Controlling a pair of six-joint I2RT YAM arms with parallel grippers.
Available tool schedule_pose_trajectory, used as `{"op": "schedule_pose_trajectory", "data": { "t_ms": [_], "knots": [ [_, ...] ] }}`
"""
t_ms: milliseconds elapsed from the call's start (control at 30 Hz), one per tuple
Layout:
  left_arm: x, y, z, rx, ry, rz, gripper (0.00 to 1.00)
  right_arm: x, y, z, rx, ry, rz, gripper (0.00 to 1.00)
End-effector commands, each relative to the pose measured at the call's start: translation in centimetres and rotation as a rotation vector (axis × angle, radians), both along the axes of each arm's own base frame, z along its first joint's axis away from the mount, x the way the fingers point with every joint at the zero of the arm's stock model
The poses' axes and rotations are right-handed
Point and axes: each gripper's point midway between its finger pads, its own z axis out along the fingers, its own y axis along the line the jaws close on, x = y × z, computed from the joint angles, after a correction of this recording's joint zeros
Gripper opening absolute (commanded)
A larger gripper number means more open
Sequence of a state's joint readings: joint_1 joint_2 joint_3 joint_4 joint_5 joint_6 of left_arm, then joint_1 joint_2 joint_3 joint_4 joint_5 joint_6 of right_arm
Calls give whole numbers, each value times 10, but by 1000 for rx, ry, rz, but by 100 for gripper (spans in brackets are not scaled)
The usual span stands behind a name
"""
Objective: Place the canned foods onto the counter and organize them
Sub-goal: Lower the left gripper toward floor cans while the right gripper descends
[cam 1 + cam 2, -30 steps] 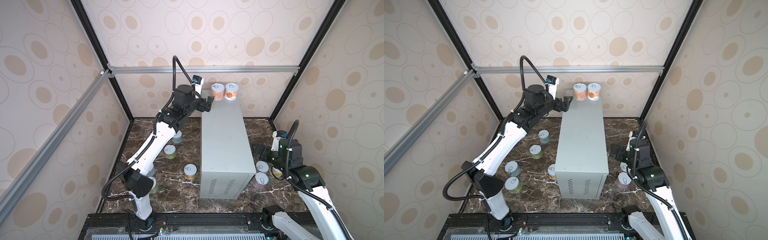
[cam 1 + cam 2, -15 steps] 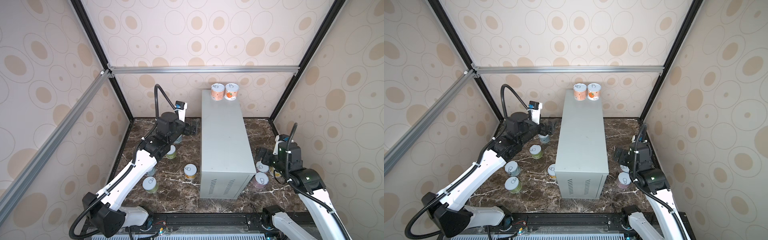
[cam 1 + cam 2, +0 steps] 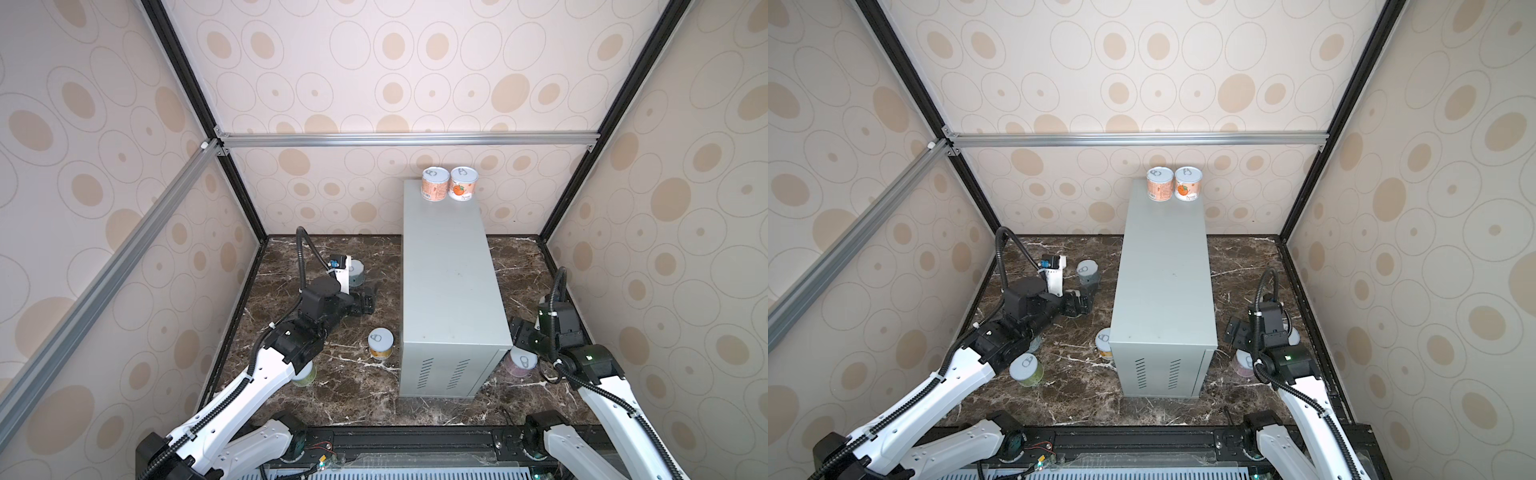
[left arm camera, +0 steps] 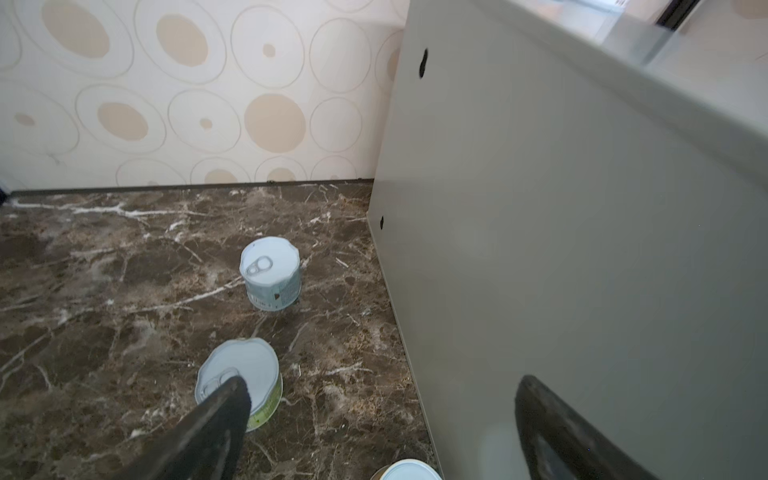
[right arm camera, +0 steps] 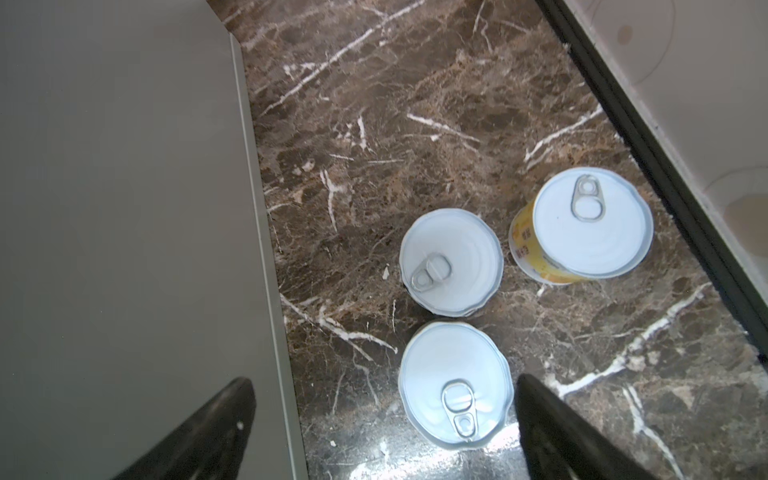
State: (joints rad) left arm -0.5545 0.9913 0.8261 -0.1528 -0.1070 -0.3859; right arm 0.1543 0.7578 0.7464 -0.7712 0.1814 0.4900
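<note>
Counter (image 3: 451, 291) stands mid-floor (image 3: 1067, 390), vent end toward the robot. Two orange cans (image 3: 435, 185) sit upright at its far end, side by side, touching or nearly so. The rest of the top is bare.

Left of the counter:
- pale blue can (image 4: 272, 272), upright, toward the back wall
- green can (image 4: 253, 370), nearer the arm
- corner can (image 3: 380, 343), just beside the counter's near end
- a second green can (image 3: 1027, 370), by the left forearm

Right of the counter, three cans stand upright in a close cluster. One is the yellow can (image 5: 582, 224). A top view shows a pink can (image 3: 519, 365) among them.

Left gripper (image 3: 1083, 301) is well above the floor, jaws spread wide, empty. In the wrist view one finger (image 4: 224, 407) overlaps the green can's lid. It is not in contact.

Right gripper (image 3: 520, 332) has its jaws spread wide and holds nothing. It hangs over the gap between counter and cluster. The nearest can shows between its fingers, not gripped.

Judgement: early stage. Two cans are placed and at least seven wait on the floor. More may hide under the arms. Both arms look set for a pick. The row begun at the far end suggests filling toward the vent end.
</note>
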Motion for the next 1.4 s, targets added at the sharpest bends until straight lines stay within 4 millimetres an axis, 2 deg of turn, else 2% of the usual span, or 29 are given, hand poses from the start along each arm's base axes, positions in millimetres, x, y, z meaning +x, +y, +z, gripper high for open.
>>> {"op": "schedule_pose_trajectory", "data": {
  "t_ms": [0, 300, 467, 633, 833, 1367],
  "knots": [
    [-4, 12, -22, -42, 32, 71, 99, -7, -3, -15, 21, 39, -37, 99],
    [-28, 27, -88, -76, 113, 114, 99, -17, -12, -49, 109, 129, -156, 99],
    [-33, 35, -107, -75, 118, 146, 99, -20, -24, -65, 107, 149, -218, 100],
    [-31, 32, -110, -75, 119, 134, 99, -18, -26, -81, 114, 176, -233, 100],
    [-30, 29, -111, -82, 119, 122, 99, -11, -20, -90, 144, 193, -216, 100],
    [-33, 32, -112, -83, 114, 132, 99, 28, 23, -87, 321, 194, -47, 99]
  ]
}}
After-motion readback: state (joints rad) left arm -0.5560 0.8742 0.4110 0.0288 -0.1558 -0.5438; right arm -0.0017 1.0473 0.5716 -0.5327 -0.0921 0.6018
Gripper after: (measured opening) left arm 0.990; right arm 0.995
